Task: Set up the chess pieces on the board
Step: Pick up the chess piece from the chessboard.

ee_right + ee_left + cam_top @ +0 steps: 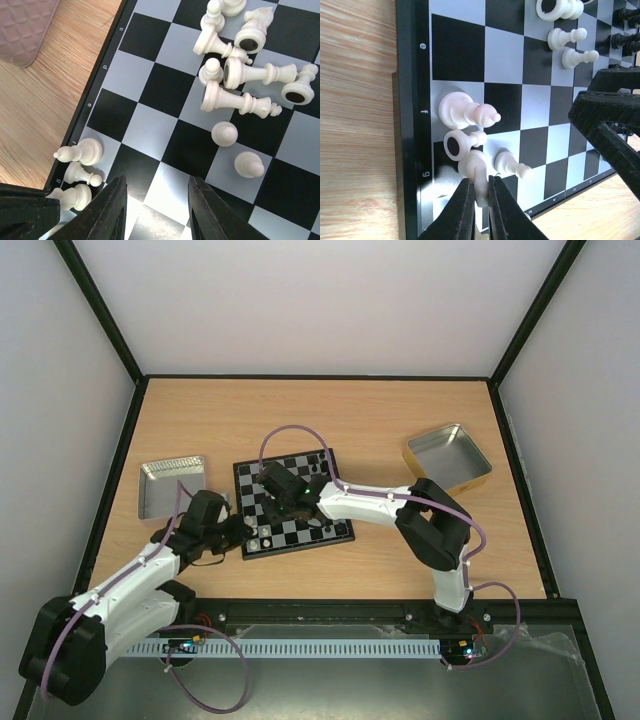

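The chessboard point(300, 530) lies mid-table; it fills the left wrist view point(460, 47) and the right wrist view point(150, 82). My left gripper point(480, 192) is at the board's near-left corner, shut on a cream-white piece point(481, 176) on the g file. A bishop point(467, 111), a tipped piece point(462, 142) and a pawn point(510, 164) sit beside it. My right gripper point(156, 200) is open and empty above bare squares. Several white pieces point(245, 75) lie toppled ahead of it; two pawns point(225, 133) stand close by. Black pieces point(626, 37) show at the far edge.
An open silver tin point(170, 483) lies left of the board, its corner showing in the right wrist view point(25, 27). Another silver tin with a yellow rim point(448, 456) sits at the back right. The right gripper's fingers point(607, 112) hang over the board in the left wrist view.
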`<state>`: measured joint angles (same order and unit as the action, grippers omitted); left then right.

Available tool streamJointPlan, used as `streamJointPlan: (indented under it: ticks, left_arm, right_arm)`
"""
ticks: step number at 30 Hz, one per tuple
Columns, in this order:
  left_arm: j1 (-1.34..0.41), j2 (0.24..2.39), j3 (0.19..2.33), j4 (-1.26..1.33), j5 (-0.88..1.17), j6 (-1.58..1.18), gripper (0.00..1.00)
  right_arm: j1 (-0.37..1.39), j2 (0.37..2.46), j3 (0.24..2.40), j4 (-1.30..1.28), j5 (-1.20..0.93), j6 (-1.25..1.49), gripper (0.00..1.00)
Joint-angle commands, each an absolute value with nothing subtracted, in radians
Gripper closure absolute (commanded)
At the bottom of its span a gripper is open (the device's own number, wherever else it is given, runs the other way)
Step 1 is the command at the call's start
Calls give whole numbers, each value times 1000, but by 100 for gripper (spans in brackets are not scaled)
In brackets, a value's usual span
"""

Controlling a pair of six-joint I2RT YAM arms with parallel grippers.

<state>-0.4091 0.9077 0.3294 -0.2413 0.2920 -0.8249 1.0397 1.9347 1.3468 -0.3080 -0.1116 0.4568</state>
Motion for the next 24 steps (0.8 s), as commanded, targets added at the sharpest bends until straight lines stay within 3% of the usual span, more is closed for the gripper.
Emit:
streamJointPlan:
  ticks: [1, 24]
  left_arm:
    - [-405, 905, 357, -301, 264, -802, 94]
    - [-405, 898, 448, -484, 241, -822, 98]
  right_arm:
    - [1035, 1895, 1336, -290, -95, 465, 67]
    - [1050, 1953, 1398, -331, -270, 361, 63]
